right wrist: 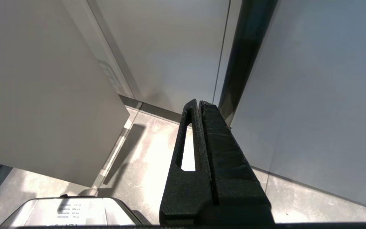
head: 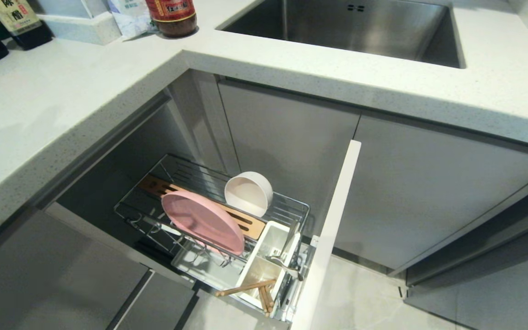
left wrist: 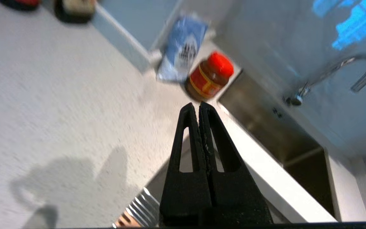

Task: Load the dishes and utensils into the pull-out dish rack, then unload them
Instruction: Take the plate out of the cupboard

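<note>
**Rack loaded, both end effectors closed**

The pulled-out rack (head: 287, 208) held the plate (head: 202, 222) upright and the bowl (head: 248, 193) on edge. Its white cup (head: 271, 238) held the chopsticks (head: 250, 289) and fork (head: 287, 265). The left end effector (left wrist: 199, 106) and right end effector (right wrist: 199, 105) were pressed together, empty.

Above the pulled-out rack (head: 291, 208) the way down is open; the upright pink plate (head: 202, 227), tilted bowl (head: 249, 192) and white front panel (head: 332, 229) crowd its sides, the surface (head: 53, 119) overhanging its inner end.
</note>
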Controlling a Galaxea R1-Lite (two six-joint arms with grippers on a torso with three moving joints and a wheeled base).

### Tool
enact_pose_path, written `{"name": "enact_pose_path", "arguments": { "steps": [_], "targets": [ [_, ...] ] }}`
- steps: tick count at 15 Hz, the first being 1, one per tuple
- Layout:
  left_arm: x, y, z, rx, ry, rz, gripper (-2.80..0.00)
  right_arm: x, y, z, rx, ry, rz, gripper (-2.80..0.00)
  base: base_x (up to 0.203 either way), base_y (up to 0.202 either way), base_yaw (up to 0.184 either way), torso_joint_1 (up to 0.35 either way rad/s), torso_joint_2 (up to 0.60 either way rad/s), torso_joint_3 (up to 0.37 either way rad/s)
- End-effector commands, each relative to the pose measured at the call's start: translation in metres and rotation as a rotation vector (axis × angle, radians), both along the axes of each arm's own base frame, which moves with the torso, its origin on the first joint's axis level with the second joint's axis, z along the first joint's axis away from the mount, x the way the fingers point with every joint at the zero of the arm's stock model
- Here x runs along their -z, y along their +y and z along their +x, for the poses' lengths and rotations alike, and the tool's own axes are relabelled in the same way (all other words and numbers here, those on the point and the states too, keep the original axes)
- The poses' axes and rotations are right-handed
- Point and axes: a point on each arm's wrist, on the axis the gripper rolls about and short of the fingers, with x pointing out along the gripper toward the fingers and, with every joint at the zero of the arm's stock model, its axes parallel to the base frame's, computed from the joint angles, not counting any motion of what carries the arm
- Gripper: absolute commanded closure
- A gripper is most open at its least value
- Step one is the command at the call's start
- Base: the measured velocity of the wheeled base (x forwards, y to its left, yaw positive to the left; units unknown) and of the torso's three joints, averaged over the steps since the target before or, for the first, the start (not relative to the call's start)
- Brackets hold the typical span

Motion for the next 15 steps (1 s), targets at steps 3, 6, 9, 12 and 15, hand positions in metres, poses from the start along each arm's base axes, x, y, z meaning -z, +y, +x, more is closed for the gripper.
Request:
{"name": "enact_pose_path", "arguments": {
  "steps": [3,6,9,12,15],
  "targets": [
    [0.018,-0.03,0.035,0.12,0.158,0.014,0.0,0.0,0.0,0.0,0.0,0.0,0.0,0.0,0.0,0.0,0.0,0.0,0.0,0.0],
    [0.046,-0.068,0.056,0.212,0.353,0.079,0.0,0.0,0.0,0.0,0.0,0.0,0.001,0.0,0.0,0.0,0.0,0.0,0.0,0.0],
    [0.067,-0.099,0.068,0.218,0.488,0.102,0.0,0.0,0.0,0.0,0.0,0.0,0.001,0.0,0.0,0.0,0.0,0.0,0.0,0.0],
    [0.085,-0.125,0.077,0.217,0.577,0.101,0.0,0.0,0.0,0.0,0.0,0.0,0.0,0.0,0.0,0.0,0.0,0.0,0.0,0.0],
    [0.109,-0.149,0.089,0.18,0.693,0.138,0.0,0.0,0.0,0.0,0.0,0.0,0.0,0.0,0.0,0.0,0.0,0.0,0.0,0.0]
  ]
}}
